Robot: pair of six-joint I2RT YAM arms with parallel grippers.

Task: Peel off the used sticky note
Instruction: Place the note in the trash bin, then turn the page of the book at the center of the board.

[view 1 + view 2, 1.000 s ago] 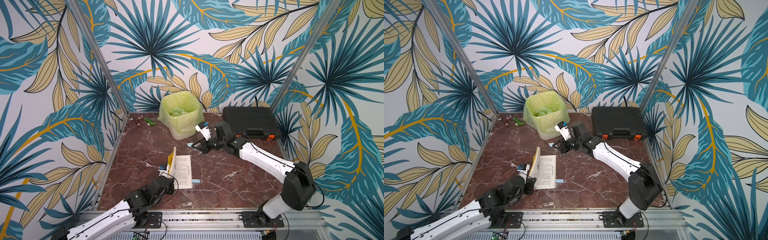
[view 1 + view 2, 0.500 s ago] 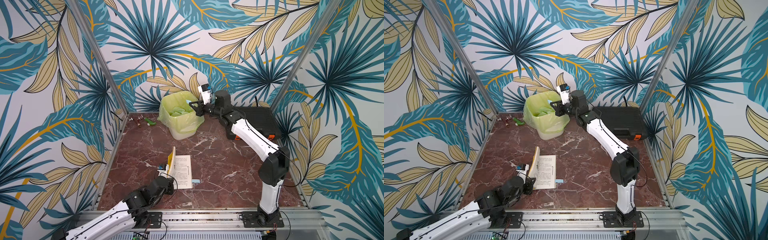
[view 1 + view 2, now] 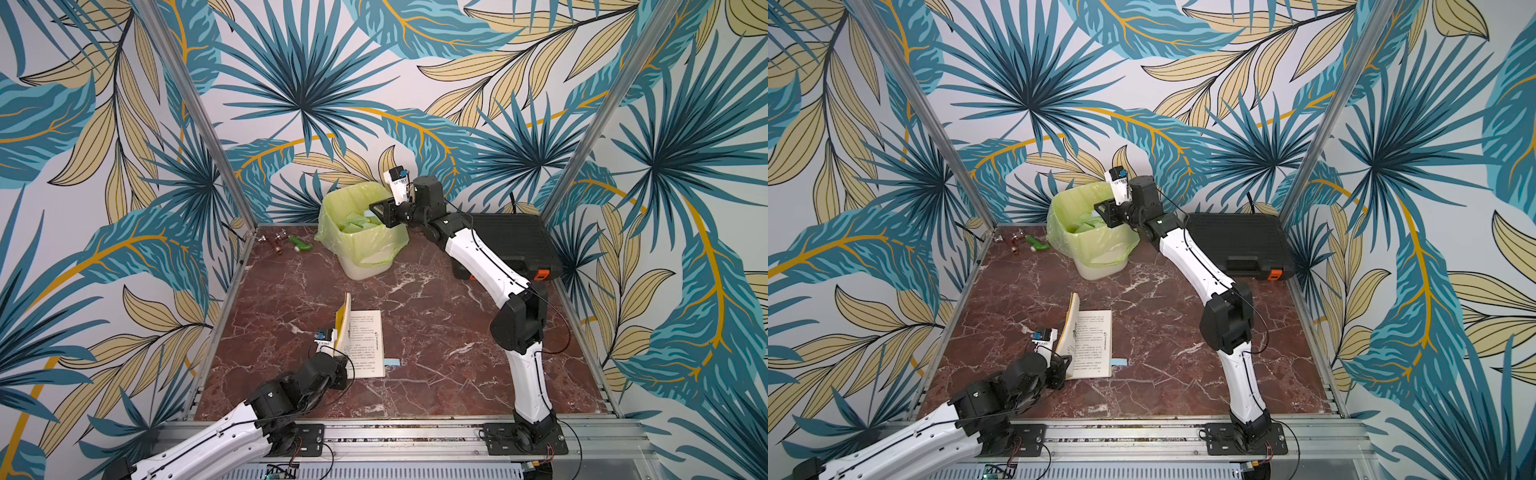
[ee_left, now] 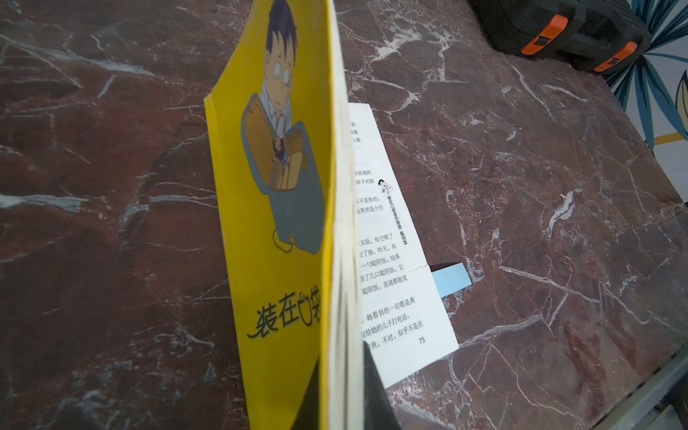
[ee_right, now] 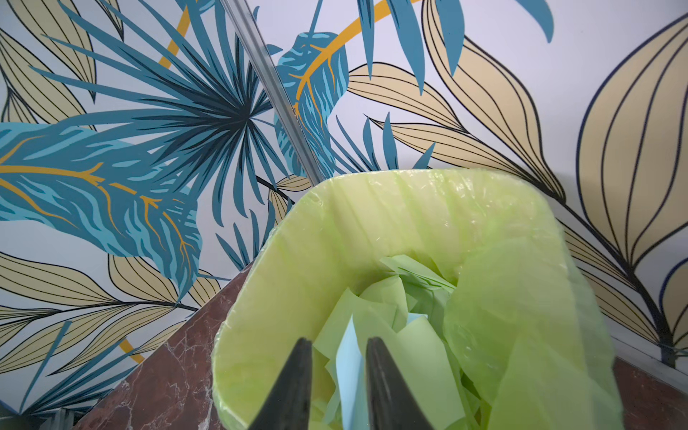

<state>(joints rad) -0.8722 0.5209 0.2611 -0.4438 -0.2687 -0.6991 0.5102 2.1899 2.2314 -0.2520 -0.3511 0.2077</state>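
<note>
Hovering my spread right pincer (image 5: 338, 342) over the twelve o'clock bin (image 5: 335, 238), I fear the sticky note (image 5: 348, 368) may cling to a jaw and never drop.

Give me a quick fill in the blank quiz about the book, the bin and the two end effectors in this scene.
The right end effector hangs over a bin with a ____ liner. The left end effector holds up the book by its ____ cover. A ____ sticky note juts from the open page.
Missing words: green, yellow, blue.
</note>
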